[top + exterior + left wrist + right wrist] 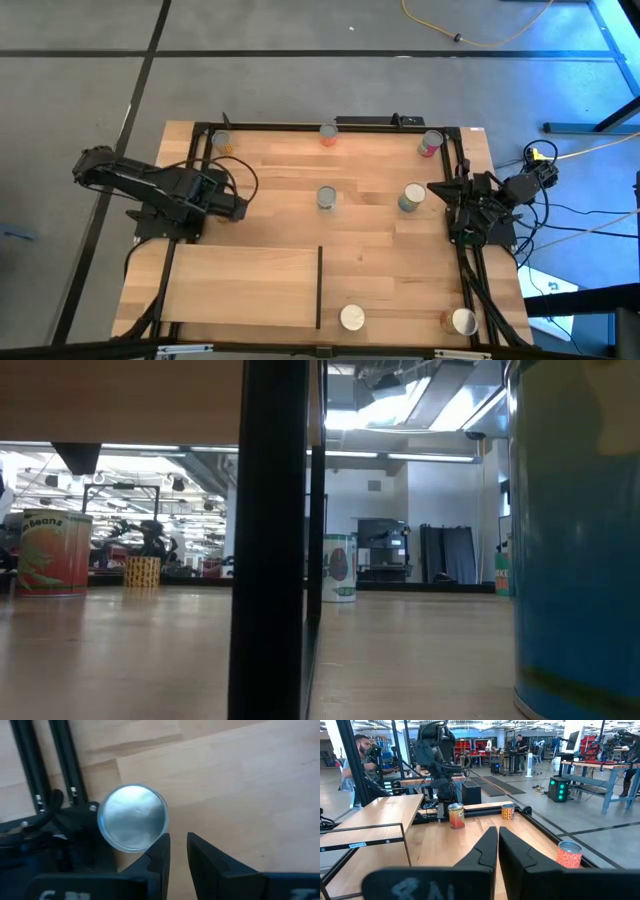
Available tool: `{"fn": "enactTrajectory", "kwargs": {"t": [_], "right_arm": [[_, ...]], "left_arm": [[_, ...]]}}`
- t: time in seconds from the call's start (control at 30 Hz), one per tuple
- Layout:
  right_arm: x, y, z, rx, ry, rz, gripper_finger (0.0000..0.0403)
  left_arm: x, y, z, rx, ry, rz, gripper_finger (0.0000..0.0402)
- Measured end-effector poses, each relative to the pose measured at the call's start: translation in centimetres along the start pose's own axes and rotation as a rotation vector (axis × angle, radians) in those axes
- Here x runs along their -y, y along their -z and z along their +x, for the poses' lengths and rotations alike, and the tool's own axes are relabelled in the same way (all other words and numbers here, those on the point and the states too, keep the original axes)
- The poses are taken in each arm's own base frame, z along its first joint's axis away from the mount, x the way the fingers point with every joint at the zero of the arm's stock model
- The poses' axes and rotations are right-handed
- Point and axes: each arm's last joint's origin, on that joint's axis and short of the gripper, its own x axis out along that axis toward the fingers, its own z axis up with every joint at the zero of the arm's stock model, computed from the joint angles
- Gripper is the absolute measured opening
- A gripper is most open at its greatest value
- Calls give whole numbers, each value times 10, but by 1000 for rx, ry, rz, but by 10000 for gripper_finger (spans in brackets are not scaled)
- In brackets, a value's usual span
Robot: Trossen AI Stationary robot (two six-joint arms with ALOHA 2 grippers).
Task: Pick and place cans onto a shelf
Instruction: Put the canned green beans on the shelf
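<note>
left hand [243, 209]: fingers slightly apart, empty, near table's left edge, beside a silver-topped can [132, 817] | right hand [432, 188]: fingers together, empty, near right edge | shelf [240, 285]: near-left part of table [370, 240], no cans on it | other cans scattered across table

Both arms are dark and jointed, with black cables; each claw, left claw [177, 851] and right claw [497, 845], has two angular matte black fingers.
</note>
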Motion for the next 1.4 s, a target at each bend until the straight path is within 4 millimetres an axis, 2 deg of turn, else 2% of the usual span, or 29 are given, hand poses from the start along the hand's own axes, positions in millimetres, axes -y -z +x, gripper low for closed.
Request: {"fn": "enactTrajectory", "kwargs": {"t": [0.8, 1.2, 1.4], "right_arm": [[0, 0, 0, 1, 0, 1, 20], [0, 0, 0, 1, 0, 4, 20], [0, 0, 0, 5, 0, 8, 20]], "left_arm": [[30, 9, 31, 37, -201, 98, 57], [24, 16, 50, 15, -276, 93, 57], [23, 18, 58, 17, -260, 89, 57]]}}
